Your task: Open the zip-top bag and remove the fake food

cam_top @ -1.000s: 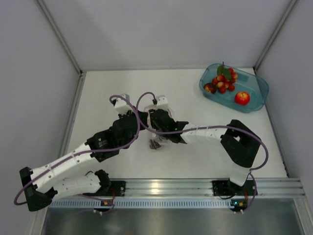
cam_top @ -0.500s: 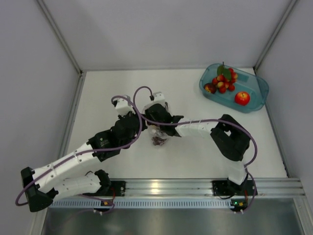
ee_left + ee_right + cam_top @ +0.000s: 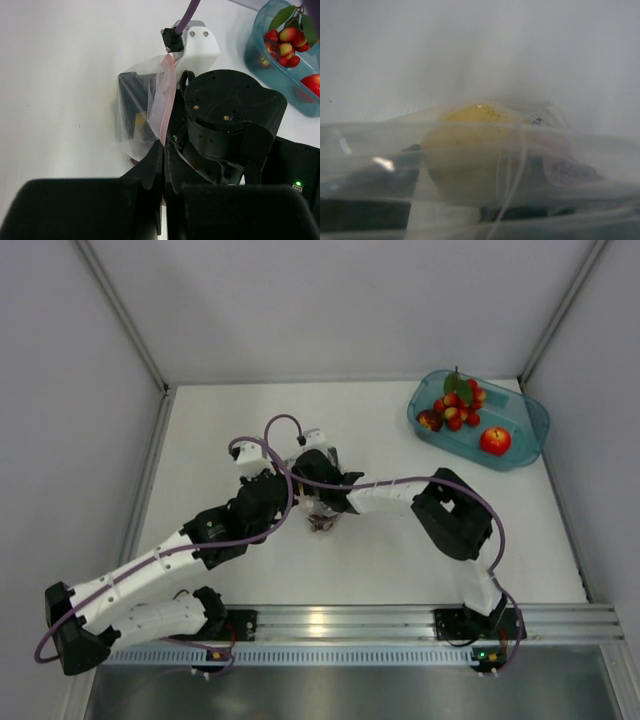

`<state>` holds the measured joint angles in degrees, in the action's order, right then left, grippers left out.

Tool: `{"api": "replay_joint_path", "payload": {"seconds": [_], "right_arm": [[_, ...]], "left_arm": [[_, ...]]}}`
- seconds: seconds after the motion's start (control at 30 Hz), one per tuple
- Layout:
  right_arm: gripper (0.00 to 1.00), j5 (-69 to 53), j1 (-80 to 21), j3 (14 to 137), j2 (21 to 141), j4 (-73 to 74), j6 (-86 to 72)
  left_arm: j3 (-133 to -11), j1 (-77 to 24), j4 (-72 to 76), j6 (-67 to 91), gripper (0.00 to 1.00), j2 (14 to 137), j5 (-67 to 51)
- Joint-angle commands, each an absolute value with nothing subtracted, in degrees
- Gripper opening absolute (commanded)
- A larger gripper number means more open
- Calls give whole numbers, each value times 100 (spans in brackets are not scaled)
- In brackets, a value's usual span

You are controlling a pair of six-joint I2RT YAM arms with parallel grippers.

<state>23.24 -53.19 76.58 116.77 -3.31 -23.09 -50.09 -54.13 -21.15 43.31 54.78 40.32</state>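
The clear zip-top bag point(image 3: 142, 107) lies mid-table, and it also shows in the top view point(image 3: 322, 518). My left gripper point(image 3: 165, 150) is shut on its pink zip strip point(image 3: 167, 95) and holds the mouth up; in the top view it point(image 3: 296, 510) is at the bag's left. My right gripper point(image 3: 320, 502) reaches into the bag from the right, and its dark fingers point(image 3: 129, 102) show spread apart through the plastic. The yellow lemon point(image 3: 475, 150) lies between them, blurred by film; a bit of it shows in the left wrist view point(image 3: 141, 119). Purple grapes point(image 3: 570, 171) lie beside it.
A teal tub point(image 3: 530, 425) stands at the back right with the red apple point(image 3: 495, 440) and red berries with green leaves point(image 3: 458, 405) inside. It also shows in the left wrist view point(image 3: 260, 62). Walls close in the table on three sides.
My right arm has pushed left and down, so its gripper has gone further into the bag. My left gripper has shifted slightly down, still holding the zip strip.
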Motion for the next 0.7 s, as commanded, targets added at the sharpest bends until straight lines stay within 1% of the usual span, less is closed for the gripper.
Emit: {"api": "replay_joint_path", "payload": {"seconds": [0.0, 0.03, 0.07, 0.17, 0.3, 0.67], "right_arm": [[85, 2277, -5001, 7419, 11910, 44, -2321], [83, 2276, -5001, 7401, 11874, -121, -2294], [78, 2276, -5001, 7400, 11839, -158, -2268], [68, 2311, -5010, 7374, 11717, -263, -2127], [61, 2250, -5001, 7015, 11365, -684, -2004], [60, 2048, -5159, 6215, 9836, -835, -1934]], "left_arm": [[-5106, -5423, -1784, 4254, 0, 5344, 3938], [-5106, -5423, -1784, 4245, 0, 5361, 3920], [-5106, -5405, -1793, 4245, 0, 5370, 3903], [-5115, -5361, -1784, 4254, 0, 5388, 3859], [-5089, -5335, -1793, 4271, 0, 5370, 3850], [-5133, -5326, -1784, 4271, 0, 5344, 3823]]}}
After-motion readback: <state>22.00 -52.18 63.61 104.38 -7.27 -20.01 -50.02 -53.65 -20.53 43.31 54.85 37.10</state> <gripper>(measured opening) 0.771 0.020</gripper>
